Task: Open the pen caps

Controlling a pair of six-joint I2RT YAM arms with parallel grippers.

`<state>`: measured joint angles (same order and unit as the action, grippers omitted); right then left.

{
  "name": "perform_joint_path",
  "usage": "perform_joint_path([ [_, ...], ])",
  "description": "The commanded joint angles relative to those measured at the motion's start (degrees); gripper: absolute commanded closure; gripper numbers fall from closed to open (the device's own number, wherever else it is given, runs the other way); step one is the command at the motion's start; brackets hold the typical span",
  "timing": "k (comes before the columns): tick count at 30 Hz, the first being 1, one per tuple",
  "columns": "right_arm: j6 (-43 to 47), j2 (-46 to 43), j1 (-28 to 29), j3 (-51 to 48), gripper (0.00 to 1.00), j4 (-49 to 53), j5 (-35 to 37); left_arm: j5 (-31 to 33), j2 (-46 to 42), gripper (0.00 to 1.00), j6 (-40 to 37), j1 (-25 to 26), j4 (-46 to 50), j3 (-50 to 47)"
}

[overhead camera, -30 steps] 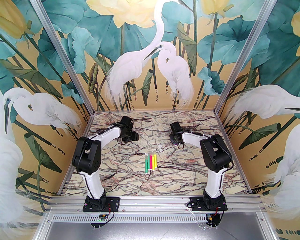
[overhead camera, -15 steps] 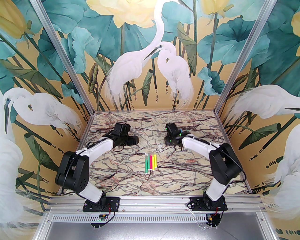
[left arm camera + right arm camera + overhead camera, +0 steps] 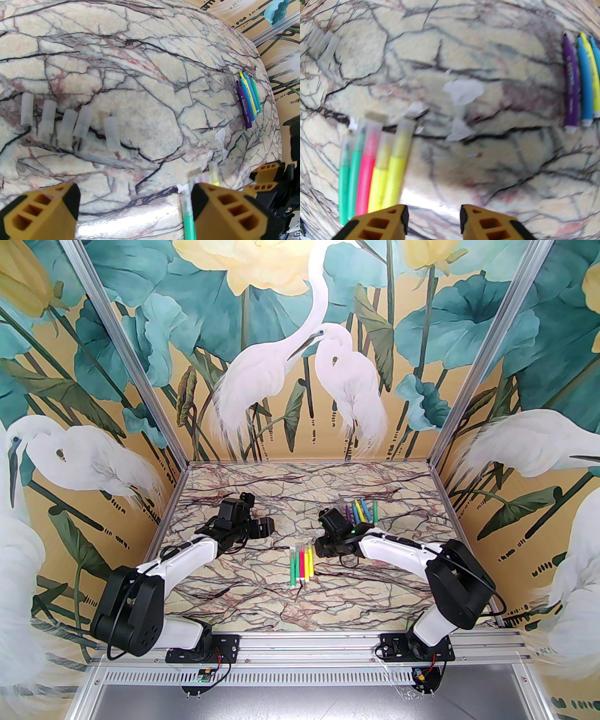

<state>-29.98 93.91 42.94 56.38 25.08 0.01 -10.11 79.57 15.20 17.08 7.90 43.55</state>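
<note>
Frosted tubular caps (image 3: 68,126) on veined marble (image 3: 152,58)

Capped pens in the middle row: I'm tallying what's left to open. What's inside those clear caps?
Through the caps, the ends of the pens show as tints: two green, one pink, two yellow. Blur hides the tips' shape.

No legible txt/labels; white print on purple pen (image 3: 571,82) too blurred to read.

I see a marble-look table (image 3: 150,58) with a glossy sheen, frosted plastic caps (image 3: 84,121), smooth bright plastic pens (image 3: 366,178) and a brushed metal frame (image 3: 304,642).
</note>
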Motion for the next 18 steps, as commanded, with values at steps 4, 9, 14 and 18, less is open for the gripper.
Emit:
perform_joint_path([
  [4,-3.13,5.51,3.24,2.07,0.58,-0.60,-1.94,1.76,-2.52,0.17,-2.30,-0.49,-1.49,-0.82],
  [9,-3.13,7.76,4.17,3.23,0.60,-0.14,-1.86,2.02,-3.67,0.17,-3.00,-0.56,-0.88,-1.36],
  [14,-2.84,9.54,4.52,4.25,0.61,0.78,-1.32,1.97,-3.72,0.18,-3.30,-0.56,-0.97,-1.69],
  [18,-2.58,10.79,4.52,5.21,0.63,2.38,0.27,2.02,-3.37,0.18,-3.33,-0.57,-1.04,-1.85],
])
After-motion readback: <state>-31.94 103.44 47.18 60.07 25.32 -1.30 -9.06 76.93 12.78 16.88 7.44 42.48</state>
